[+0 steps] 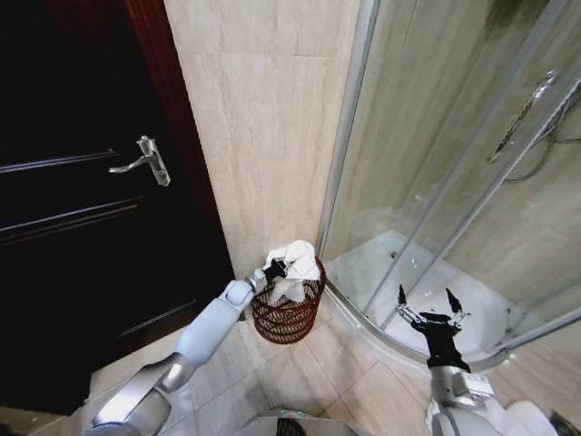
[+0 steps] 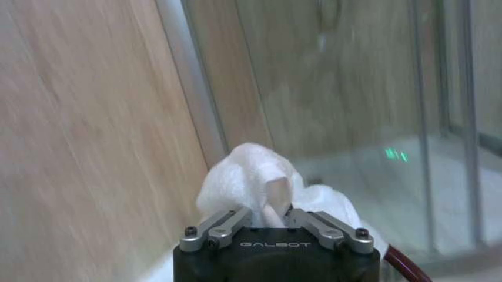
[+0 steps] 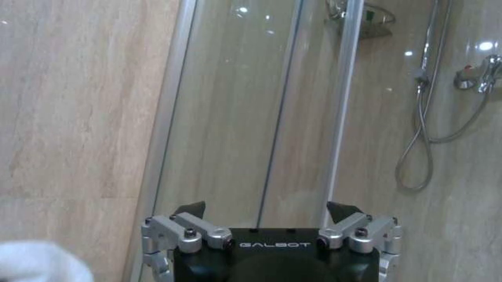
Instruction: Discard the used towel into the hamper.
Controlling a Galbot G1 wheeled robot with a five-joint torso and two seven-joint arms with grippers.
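Note:
The towel (image 1: 297,265) is white and bunched, sitting at the top of the hamper (image 1: 289,320), a dark red-brown wire basket on the floor against the tiled wall. My left gripper (image 1: 276,269) is right above the hamper's rim, shut on the towel. In the left wrist view the towel (image 2: 249,183) bulges out past the closed-in fingers (image 2: 227,222), and a piece of the hamper's rim (image 2: 405,262) shows beside them. My right gripper (image 1: 426,296) hangs open and holds nothing, off to the right in front of the shower. It is also open in its own wrist view (image 3: 267,209), where the towel (image 3: 39,261) shows in a corner.
A dark wooden door (image 1: 82,182) with a metal handle (image 1: 145,162) stands to the left. A curved glass shower enclosure (image 1: 436,182) with a white tray (image 1: 399,272) lies close to the right of the hamper. Tiled floor (image 1: 300,381) stretches in front.

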